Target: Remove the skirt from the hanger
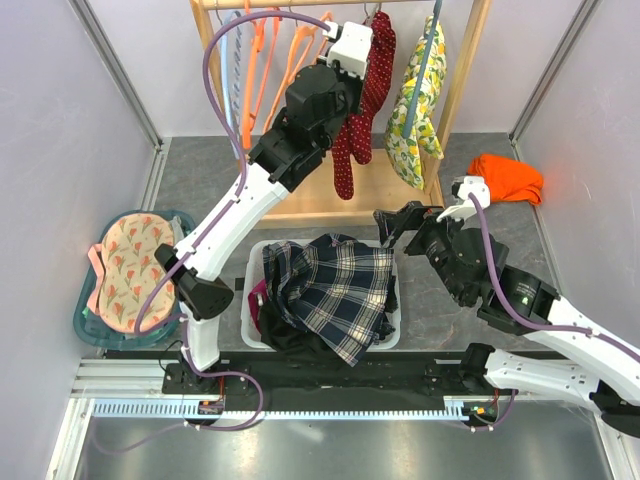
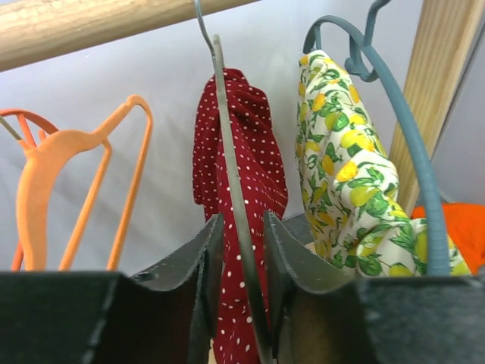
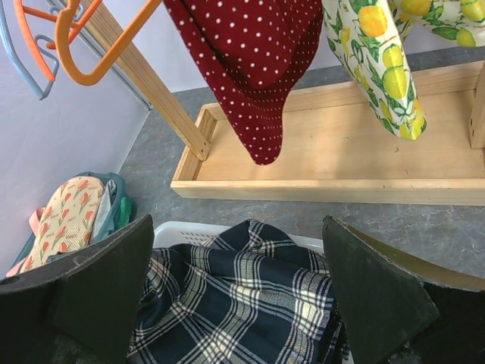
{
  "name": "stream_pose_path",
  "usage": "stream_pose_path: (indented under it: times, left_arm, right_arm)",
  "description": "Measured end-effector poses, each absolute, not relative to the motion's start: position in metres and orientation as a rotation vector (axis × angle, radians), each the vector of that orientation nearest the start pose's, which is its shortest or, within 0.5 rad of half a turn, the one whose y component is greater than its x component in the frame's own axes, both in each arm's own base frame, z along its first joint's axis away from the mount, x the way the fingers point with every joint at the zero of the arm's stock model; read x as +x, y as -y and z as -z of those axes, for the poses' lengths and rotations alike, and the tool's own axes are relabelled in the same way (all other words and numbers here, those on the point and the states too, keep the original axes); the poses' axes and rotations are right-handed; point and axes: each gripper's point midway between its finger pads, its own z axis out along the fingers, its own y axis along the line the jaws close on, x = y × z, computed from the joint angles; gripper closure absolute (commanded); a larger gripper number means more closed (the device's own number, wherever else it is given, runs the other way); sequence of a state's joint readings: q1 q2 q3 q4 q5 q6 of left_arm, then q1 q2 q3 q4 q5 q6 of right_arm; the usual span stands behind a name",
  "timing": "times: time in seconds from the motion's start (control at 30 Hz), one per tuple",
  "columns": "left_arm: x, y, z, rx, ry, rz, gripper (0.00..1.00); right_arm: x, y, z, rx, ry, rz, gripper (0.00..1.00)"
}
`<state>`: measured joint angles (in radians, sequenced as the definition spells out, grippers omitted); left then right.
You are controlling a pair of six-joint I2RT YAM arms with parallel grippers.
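Note:
The plaid skirt (image 1: 335, 285) lies crumpled in the white basket (image 1: 250, 262), off any hanger; the right wrist view shows it (image 3: 242, 303) just below the fingers. The pale peach-orange hanger (image 1: 300, 50) hangs bare on the wooden rod, left of my raised left gripper (image 1: 350, 40). In the left wrist view that hanger (image 2: 68, 142) is at the left. My left gripper (image 2: 242, 218) stands a narrow gap apart around a thin grey hanger bar (image 2: 227, 152). My right gripper (image 1: 395, 222) hovers wide open over the basket's back rim (image 3: 182, 231), holding nothing (image 3: 236, 227).
A red polka-dot garment (image 1: 365, 100) and a lemon-print garment (image 1: 415, 100) hang on the rack above its wooden base (image 1: 380, 190). A blue hanger (image 2: 409, 136) carries the lemon cloth. An orange cloth (image 1: 505, 178) lies right. A teal basket (image 1: 85, 325) with floral cloth sits left.

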<state>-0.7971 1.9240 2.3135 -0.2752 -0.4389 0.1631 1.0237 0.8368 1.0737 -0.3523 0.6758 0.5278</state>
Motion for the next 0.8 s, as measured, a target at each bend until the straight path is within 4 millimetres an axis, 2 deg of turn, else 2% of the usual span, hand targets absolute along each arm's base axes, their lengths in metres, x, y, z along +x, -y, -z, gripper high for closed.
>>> stream_pose_path:
  times: [0.1,0.23,0.37,0.47,0.5,0.57,0.7,0.8]
  left_arm:
    - [0.449,0.331,-0.496,0.328,-1.437,0.22,0.79]
    - [0.458,0.323,-0.493,0.316,-1.449,0.229,0.83]
    - [0.46,0.324,-0.49,0.329,-1.46,0.25,0.98]
    - [0.458,0.326,-0.49,0.337,-1.463,0.265,0.98]
    - [0.457,0.327,-0.49,0.339,-1.464,0.273,0.94]
    - [0.457,0.327,-0.491,0.342,-1.466,0.28,0.77]
    - [0.456,0.331,-0.487,0.364,-1.474,0.301,0.66]
    - [0.455,0.336,-0.484,0.386,-1.48,0.313,0.63]
  right_arm:
    - [0.227,-0.192,-0.367,0.101,-1.685,-0.607,0.02]
    - [0.226,-0.189,-0.37,0.112,-1.675,-0.61,0.02]
    - [0.227,-0.188,-0.369,0.113,-1.676,-0.607,0.02]
    - [0.227,-0.188,-0.369,0.113,-1.676,-0.606,0.02]
    - [0.227,-0.188,-0.369,0.113,-1.676,-0.606,0.02]
    - [0.226,-0.188,-0.369,0.113,-1.676,-0.606,0.02]
    - [0.226,-0.188,-0.37,0.114,-1.675,-0.607,0.02]
    - [0.226,-0.187,-0.37,0.115,-1.674,-0.608,0.02]
